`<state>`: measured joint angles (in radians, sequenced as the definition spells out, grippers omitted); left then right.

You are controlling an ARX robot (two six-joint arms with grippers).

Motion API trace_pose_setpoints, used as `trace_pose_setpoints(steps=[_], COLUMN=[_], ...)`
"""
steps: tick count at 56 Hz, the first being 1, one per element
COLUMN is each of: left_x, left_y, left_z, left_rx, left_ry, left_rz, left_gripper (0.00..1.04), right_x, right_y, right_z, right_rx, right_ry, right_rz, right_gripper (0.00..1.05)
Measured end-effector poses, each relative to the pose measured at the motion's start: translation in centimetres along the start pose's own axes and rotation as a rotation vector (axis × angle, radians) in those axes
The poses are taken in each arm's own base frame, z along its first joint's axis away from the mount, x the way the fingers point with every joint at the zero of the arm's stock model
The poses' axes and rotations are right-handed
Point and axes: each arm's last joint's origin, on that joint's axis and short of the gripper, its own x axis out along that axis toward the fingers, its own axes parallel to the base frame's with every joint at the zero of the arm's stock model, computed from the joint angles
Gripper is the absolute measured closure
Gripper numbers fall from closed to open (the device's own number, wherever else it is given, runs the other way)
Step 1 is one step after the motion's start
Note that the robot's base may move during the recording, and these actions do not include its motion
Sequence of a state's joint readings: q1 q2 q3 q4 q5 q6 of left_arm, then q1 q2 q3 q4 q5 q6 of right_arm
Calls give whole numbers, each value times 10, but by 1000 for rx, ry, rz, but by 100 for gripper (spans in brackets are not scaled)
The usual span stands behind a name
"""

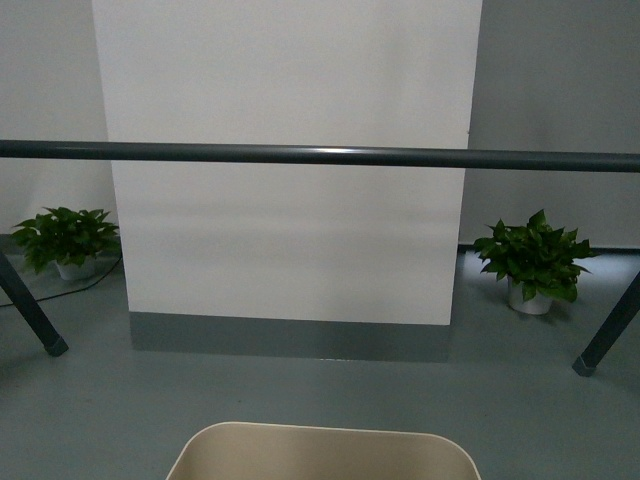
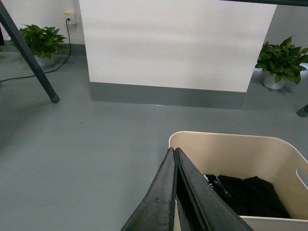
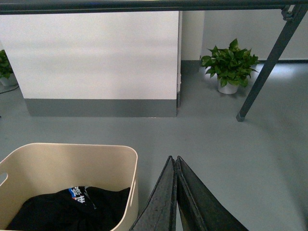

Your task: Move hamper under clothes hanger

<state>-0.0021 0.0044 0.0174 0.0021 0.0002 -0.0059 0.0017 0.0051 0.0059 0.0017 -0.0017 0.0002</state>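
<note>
The beige hamper (image 1: 322, 452) stands on the floor at the bottom of the front view, short of the clothes hanger's long dark bar (image 1: 320, 155). The rack's slanted legs (image 1: 30, 312) stand at both sides. In the left wrist view the hamper (image 2: 231, 154) holds a black garment (image 2: 248, 195), and my left gripper (image 2: 174, 150) is shut and empty at the hamper's outer left rim corner. In the right wrist view the hamper (image 3: 72, 163) is beside my right gripper (image 3: 174, 159), which is shut and empty just outside the right wall.
A white panel with a grey base (image 1: 290, 200) stands behind the rack. Potted plants sit on the floor at left (image 1: 65, 240) and right (image 1: 535, 262). A black cable (image 2: 33, 74) runs along the floor at left. Grey floor lies between hamper and panel.
</note>
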Motion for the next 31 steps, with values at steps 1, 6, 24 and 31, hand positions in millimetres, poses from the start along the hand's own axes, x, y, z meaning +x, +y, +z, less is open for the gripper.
trace_pose_setpoints(steps=[1,6,24,31], left_x=[0,0,0,0], left_y=[0,0,0,0], left_z=[0,0,0,0], left_rx=[0,-1,0,0], left_ry=[0,0,0,0], left_rz=[0,0,0,0], left_gripper=[101,101,33,10], right_x=[0,0,0,0], right_y=[0,0,0,0], right_z=[0,0,0,0], right_rx=[0,0,-1,-1], right_ry=[0,0,-1,-1], right_rz=[0,0,0,0], right_gripper=[103,103,35,13])
